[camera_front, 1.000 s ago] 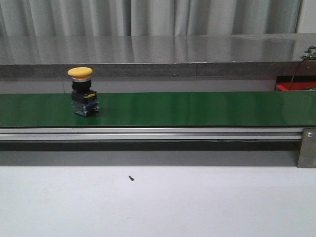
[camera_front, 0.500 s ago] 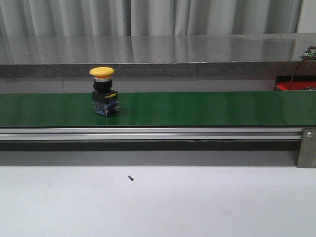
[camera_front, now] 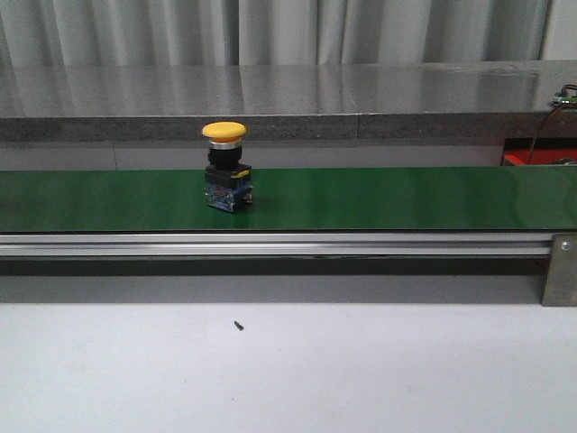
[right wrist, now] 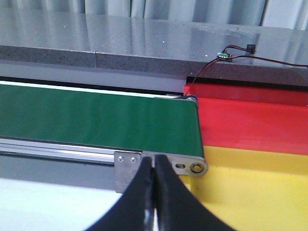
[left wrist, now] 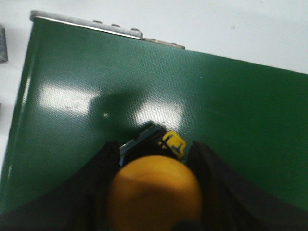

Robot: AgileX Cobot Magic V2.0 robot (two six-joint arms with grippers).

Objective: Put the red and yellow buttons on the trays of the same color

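My left gripper (left wrist: 154, 147) points down at the green belt (camera_front: 406, 198) with its fingers partly open. The yellow button (camera_front: 225, 167) stands upright on the belt, left of its middle, and another shows between those fingers from my wrist; I cannot tell whether they touch it. My right gripper (right wrist: 154, 161) is level, fingers pressed together, aimed at the belt's right end, beside which the red tray (right wrist: 250, 125) and yellow tray (right wrist: 255, 187) lie.

Grey pleated curtain (camera_front: 270, 32), glossy dark stone counter (camera_front: 270, 95), white tabletop (camera_front: 361, 370)
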